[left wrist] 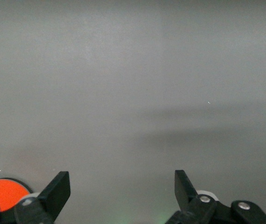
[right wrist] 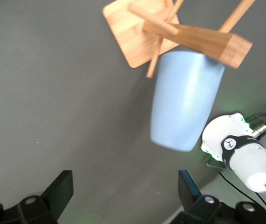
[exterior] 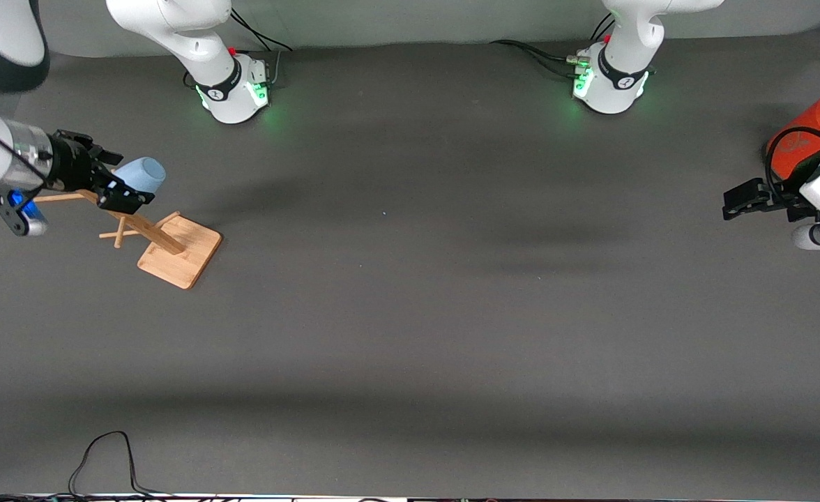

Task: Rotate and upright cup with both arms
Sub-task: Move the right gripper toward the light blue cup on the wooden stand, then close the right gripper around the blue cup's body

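The pale-blue cup (exterior: pixel 143 174) hangs tilted on a peg of the wooden rack (exterior: pixel 180 252) at the right arm's end of the table. In the right wrist view the cup (right wrist: pixel 186 100) sits mouth-first on the rack (right wrist: pixel 133 32), with its narrow base pointing toward my gripper. My right gripper (exterior: pixel 118 179) is open beside the cup at peg height. Its fingers (right wrist: pixel 58 191) are short of the cup and hold nothing. My left gripper (exterior: pixel 734 203) is open and empty, high over the table at the left arm's end; the arm waits there.
A large orange can with a grey lid (exterior: pixel 804 136) stands next to the left gripper and shows at the edge of the left wrist view (left wrist: pixel 2 193). A black cable (exterior: pixel 103 457) loops on the table's edge nearest the front camera.
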Controlling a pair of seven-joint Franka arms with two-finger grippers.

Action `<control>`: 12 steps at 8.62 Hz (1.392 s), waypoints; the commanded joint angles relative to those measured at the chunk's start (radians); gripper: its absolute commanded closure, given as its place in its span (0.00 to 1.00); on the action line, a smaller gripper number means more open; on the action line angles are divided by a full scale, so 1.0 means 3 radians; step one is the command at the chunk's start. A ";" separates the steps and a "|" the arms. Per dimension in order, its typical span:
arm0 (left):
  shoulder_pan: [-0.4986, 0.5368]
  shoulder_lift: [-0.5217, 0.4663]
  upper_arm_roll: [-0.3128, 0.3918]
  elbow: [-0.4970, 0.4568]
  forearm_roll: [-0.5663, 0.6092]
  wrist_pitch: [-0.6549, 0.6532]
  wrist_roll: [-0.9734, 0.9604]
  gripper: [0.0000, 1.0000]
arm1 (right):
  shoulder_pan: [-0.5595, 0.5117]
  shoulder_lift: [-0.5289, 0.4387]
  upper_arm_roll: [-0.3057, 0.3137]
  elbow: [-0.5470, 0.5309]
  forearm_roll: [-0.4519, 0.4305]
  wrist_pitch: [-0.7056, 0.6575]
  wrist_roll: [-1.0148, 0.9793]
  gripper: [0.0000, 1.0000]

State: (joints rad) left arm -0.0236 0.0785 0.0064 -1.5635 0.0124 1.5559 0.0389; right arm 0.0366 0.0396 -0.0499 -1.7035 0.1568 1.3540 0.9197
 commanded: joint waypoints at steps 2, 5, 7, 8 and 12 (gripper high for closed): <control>0.0002 -0.0067 0.0020 -0.0070 0.0015 0.0060 0.0039 0.00 | -0.0010 0.0144 -0.0196 -0.0043 -0.0022 -0.0141 -0.0054 0.00; -0.0018 -0.0067 0.0020 -0.0070 0.0015 0.0060 0.0039 0.00 | 0.0036 0.0103 -0.0202 -0.0334 -0.0017 -0.0136 -0.0039 0.00; -0.0034 -0.0067 0.0015 -0.0070 0.0015 0.0024 -0.0001 0.00 | 0.0042 0.0124 -0.0197 -0.0426 -0.0022 -0.0131 -0.0044 0.00; -0.0054 -0.0072 0.0014 -0.0070 0.0015 0.0004 -0.0007 0.00 | 0.0047 0.0124 -0.0187 -0.0462 -0.0022 -0.0116 -0.0049 0.00; -0.0059 -0.0072 0.0014 -0.0070 0.0015 -0.0001 -0.0007 0.00 | 0.0088 0.0119 -0.0192 -0.0621 -0.0098 -0.0101 -0.0238 0.00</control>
State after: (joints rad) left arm -0.0309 0.0788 0.0058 -1.5642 0.0129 1.5595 0.0389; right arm 0.0568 0.0871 -0.1039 -1.8703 0.1502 1.3233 0.8832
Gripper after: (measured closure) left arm 0.000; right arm 0.000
